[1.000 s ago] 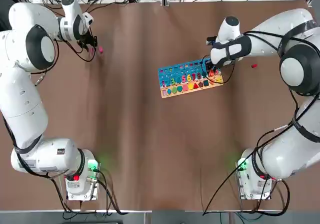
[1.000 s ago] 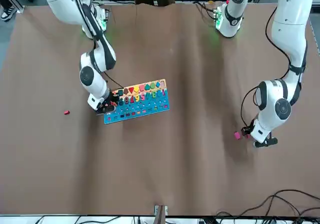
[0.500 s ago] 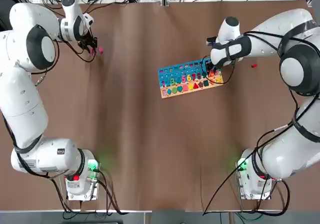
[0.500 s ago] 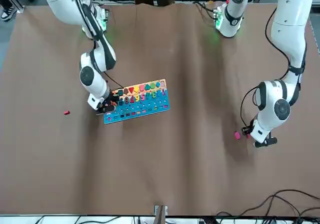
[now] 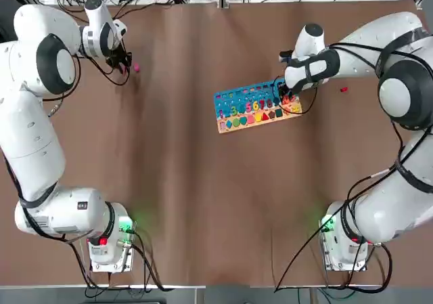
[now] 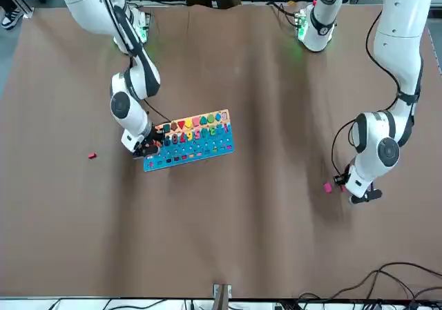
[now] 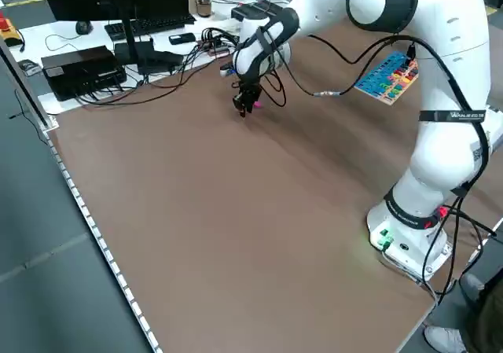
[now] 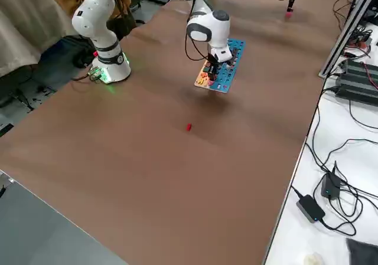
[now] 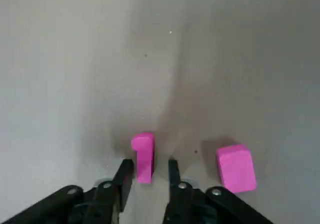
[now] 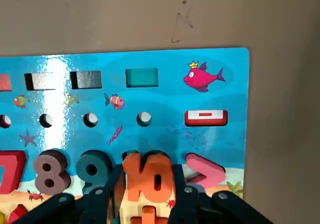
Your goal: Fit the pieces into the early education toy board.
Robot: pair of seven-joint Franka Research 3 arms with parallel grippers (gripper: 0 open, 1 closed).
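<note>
The left hand (image 9: 147, 171) is down on the table (image 5: 203, 196), far from the toy board (image 5: 254, 105). Its fingers (image 9: 124, 171) sit on both sides of a thin pink piece (image 9: 143, 156) but are not tight on it. A second pink piece (image 9: 236, 167) lies just beside it. The right hand (image 10: 147, 184) is over the board's end, squeezing the orange "10" (image 10: 147, 176). A red piece (image 5: 344, 89) lies beyond that end.

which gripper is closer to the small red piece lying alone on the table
Right. The right gripper is at the board's end, a short way from the red piece; the left gripper is across the table.
</note>
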